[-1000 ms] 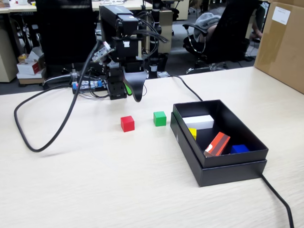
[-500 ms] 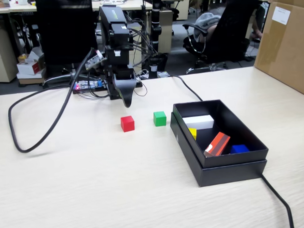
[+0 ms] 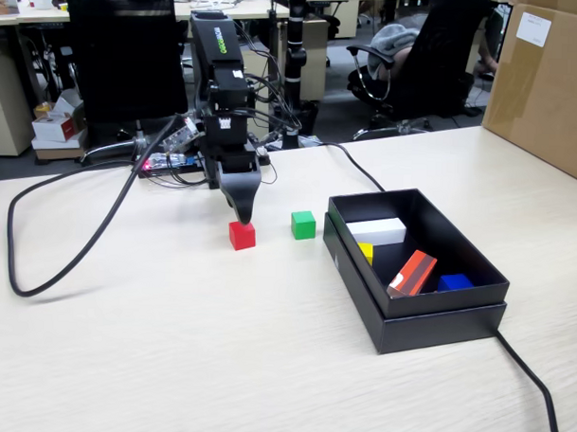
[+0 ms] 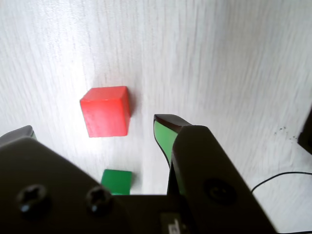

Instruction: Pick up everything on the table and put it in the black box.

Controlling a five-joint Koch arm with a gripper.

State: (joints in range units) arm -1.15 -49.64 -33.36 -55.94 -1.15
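Observation:
On the pale table (image 3: 217,356) the red cube (image 3: 241,234) lies left of the green cube (image 3: 303,225). The yellow cube (image 3: 365,252) rests inside the black box (image 3: 436,325) at the right. My gripper (image 3: 241,214) hangs just above and behind the red cube, tips pointing down. From the wrist camera the gripper (image 4: 95,130) is open, its jaws spread wider than the red cube (image 4: 106,111), which sits between and slightly ahead of the tips. The green cube (image 4: 117,181) shows farther back, partly hidden by the gripper body.
The box also holds a white block (image 3: 376,230), an orange-red block (image 3: 413,273) and a blue block (image 3: 454,281). A big brown carton (image 3: 549,83) stands at the far right. A black cable (image 3: 532,386) runs from the box toward the front edge.
The arm has swung left and lowered, bringing the gripper down to just above the red cube. The cable loop on the left has slid further left. The cubes have not moved.

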